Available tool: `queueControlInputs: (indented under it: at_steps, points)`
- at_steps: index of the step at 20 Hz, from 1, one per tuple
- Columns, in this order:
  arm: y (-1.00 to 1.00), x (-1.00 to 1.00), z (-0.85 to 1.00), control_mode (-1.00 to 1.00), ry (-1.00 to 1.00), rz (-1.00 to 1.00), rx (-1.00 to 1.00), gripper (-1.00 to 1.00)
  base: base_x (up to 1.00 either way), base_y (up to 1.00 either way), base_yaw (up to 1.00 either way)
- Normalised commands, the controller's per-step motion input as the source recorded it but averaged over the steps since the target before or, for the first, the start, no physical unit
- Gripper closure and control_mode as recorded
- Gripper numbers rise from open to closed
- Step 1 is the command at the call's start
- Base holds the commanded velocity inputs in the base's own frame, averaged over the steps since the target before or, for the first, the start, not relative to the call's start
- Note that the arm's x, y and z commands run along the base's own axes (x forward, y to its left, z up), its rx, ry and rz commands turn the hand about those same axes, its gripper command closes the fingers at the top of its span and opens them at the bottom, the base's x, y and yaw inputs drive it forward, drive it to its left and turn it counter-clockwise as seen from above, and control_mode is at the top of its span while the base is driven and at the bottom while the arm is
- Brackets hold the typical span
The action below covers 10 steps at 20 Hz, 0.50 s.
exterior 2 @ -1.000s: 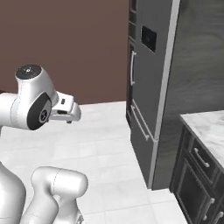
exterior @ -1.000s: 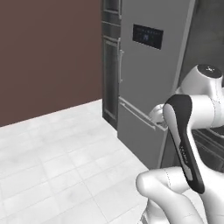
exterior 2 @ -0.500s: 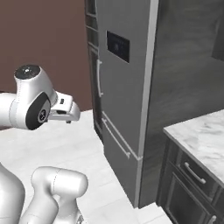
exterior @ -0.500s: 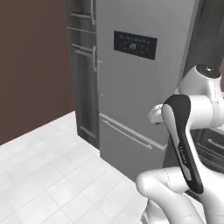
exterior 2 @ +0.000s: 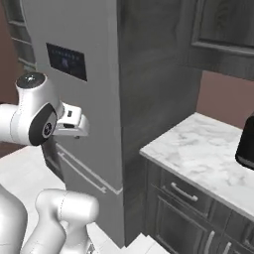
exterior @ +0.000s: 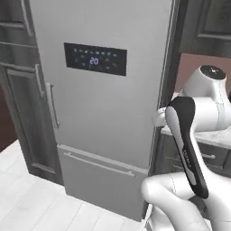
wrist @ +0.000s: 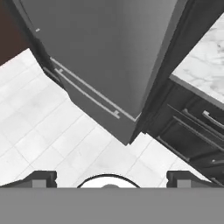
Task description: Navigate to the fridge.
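Observation:
The fridge (exterior: 103,117) is a tall silver-grey steel appliance straight ahead and close. It has a black display panel (exterior: 94,59) with blue icons and "20", a slim vertical handle (exterior: 52,106) and a lower drawer (exterior: 101,180). In the right base view the fridge (exterior 2: 94,79) stands just behind my folded arm. The hand view looks down on the fridge (wrist: 109,57) and its drawer seam. My gripper (wrist: 111,178) hangs above the floor in front of the fridge, its fingertips (wrist: 41,177) wide apart, open and holding nothing.
A marble counter (exterior 2: 208,158) over dark drawer cabinets (exterior 2: 183,198) adjoins the fridge on the right, with a black object (exterior 2: 246,141) on it. A dark tall cabinet (exterior: 20,90) stands left of the fridge. White tile floor (wrist: 39,127) lies in front.
The whole picture has shifted: the base has driven and turned toward the fridge, which is now nearer and larger. The counter on the right has come into view. My arm's pose is unchanged.

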Motion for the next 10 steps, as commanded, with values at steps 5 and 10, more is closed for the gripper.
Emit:
queueControlInputs:
  at_steps: [5, 10]
  points:
    - [0.0, 0.0, 0.0, 1.0, 0.0, 0.0, 0.0, -1.0, 0.49, 0.08, -0.75]
    - [0.0, 0.0, 0.0, 1.0, 0.0, 0.0, 0.0, -1.0, 0.25, 0.18, -0.71]
